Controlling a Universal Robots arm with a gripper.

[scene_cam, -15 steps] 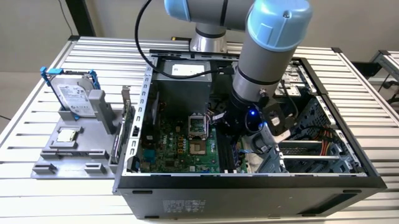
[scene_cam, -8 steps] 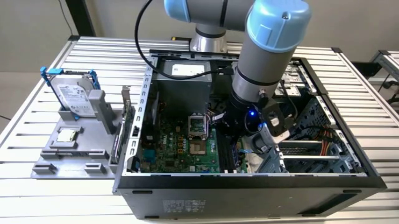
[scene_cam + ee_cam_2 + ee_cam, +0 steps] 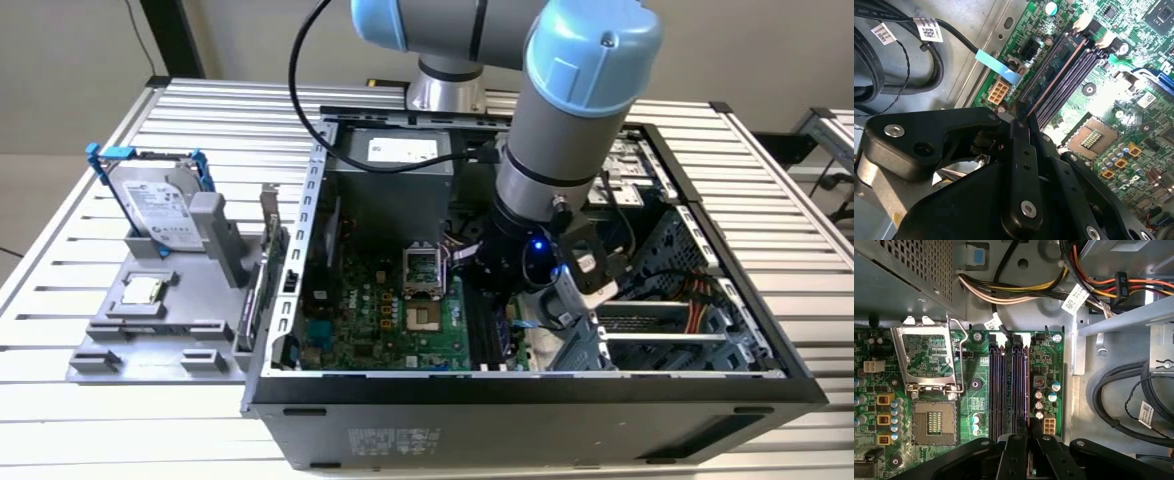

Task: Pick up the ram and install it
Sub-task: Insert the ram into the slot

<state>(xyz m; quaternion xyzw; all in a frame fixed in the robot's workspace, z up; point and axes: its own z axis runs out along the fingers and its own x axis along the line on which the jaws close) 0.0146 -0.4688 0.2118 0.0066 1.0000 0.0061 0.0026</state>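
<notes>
The gripper [image 3: 1021, 131] is down inside the open computer case [image 3: 534, 385], its black fingers [image 3: 1024, 165] drawn close together and clamped on the ram [image 3: 1056, 77], which shows edge-on in the second wrist view as a thin reddish-brown strip running away from the fingertips along the memory slots [image 3: 1066, 75]. In the first wrist view the gripper [image 3: 1026, 432] sits right over the slots [image 3: 1009, 385], with the ram's edge [image 3: 1026, 390] lined up in the slot nearest the small capacitors [image 3: 1046, 395]; whether it is fully seated I cannot tell. Beside the slots lies the green motherboard [image 3: 979, 370], and on it the processor socket [image 3: 933, 421] stands bare, its metal retaining frame [image 3: 926, 357] swung up and open. Bundled power cables [image 3: 1019, 290] cross the case floor beyond the board, and thick black cables [image 3: 1119, 405] loop off to the side. Out in the exterior view, the arm [image 3: 574, 110] reaches down steeply into the case, the gripper [image 3: 514, 300] low over the board. Well apart, on the slatted table [image 3: 80, 440] toward the exterior view's left, a grey holder [image 3: 160, 320] carries the hard drive [image 3: 154, 205] standing upright in its blue frame, with the small square processor chip [image 3: 143, 290] lying flat just in front of it.
</notes>
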